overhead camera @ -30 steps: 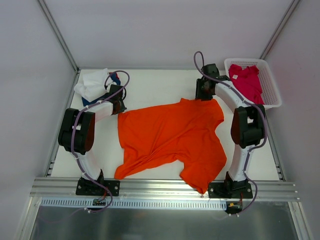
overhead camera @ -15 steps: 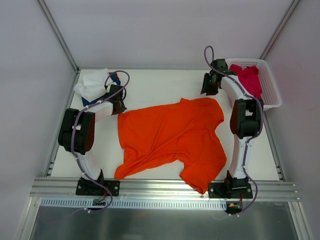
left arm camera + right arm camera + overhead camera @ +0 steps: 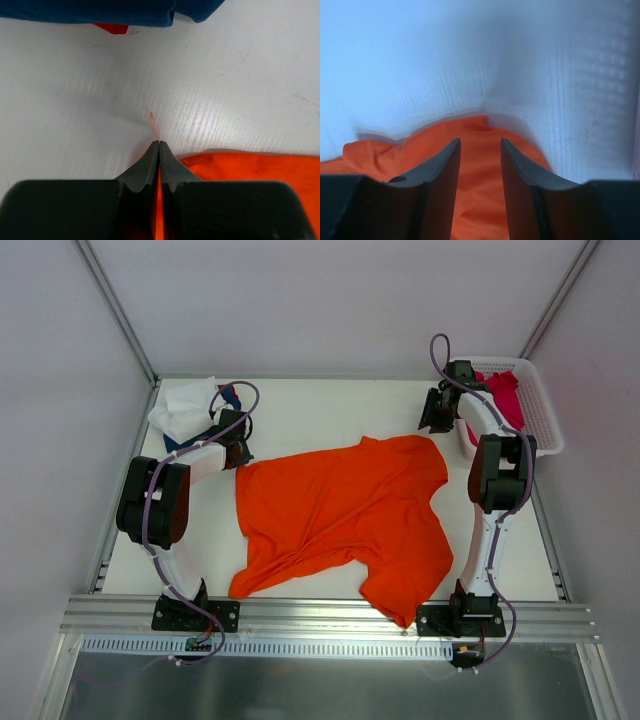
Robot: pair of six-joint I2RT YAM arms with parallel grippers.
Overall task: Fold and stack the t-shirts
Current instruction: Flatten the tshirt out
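Two pincers, two jobs: your left pincer [image 3: 159, 146] is clamped on a corner of the orange shirt [image 3: 340, 515], spread mid-tabletop [image 3: 320, 405]. Right pincer [image 3: 480, 142] hovers open and empty over its far edge. Lower squarely, pinch one layer, fold evenly.

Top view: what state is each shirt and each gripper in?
orange t-shirt: spread open, unfolded, on the table.
white t-shirt: crumpled, far left corner.
navy t-shirt: bunched beside the white one.
crimson-pink t-shirt: heaped in the basket.
left gripper: shut on the orange t-shirt's edge.
right gripper: open, empty.
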